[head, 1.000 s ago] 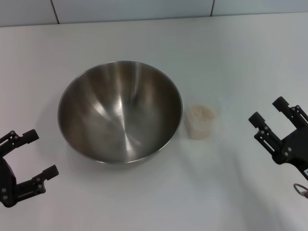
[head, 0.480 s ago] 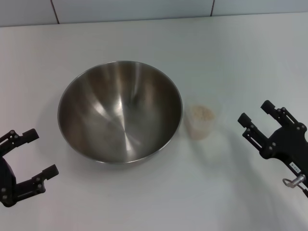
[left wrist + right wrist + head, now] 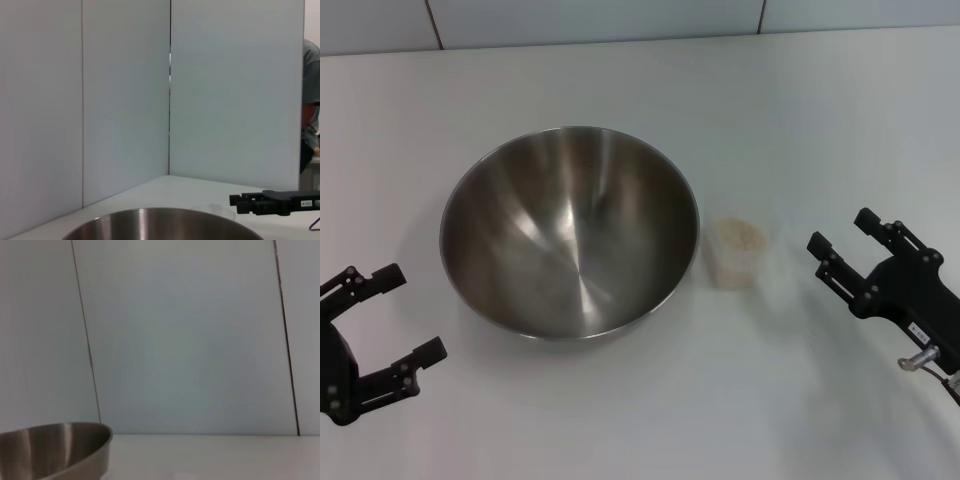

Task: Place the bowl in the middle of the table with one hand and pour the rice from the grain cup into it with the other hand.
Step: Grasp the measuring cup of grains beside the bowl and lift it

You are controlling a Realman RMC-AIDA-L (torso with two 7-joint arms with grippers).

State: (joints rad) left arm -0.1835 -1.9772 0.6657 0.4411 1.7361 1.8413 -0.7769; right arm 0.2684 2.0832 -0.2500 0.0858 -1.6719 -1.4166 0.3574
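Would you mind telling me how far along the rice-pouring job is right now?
The bowl already sits mid-table and is empty. The right gripper, open, is beside the grain cup, not yet gripping. The left gripper waits open. Grasping and pouring the rice remain.

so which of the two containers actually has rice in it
The grain cup, the small clear one just right of the bowl. Pale rice fills it, while the wide steel bowl shows only bare metal inside.
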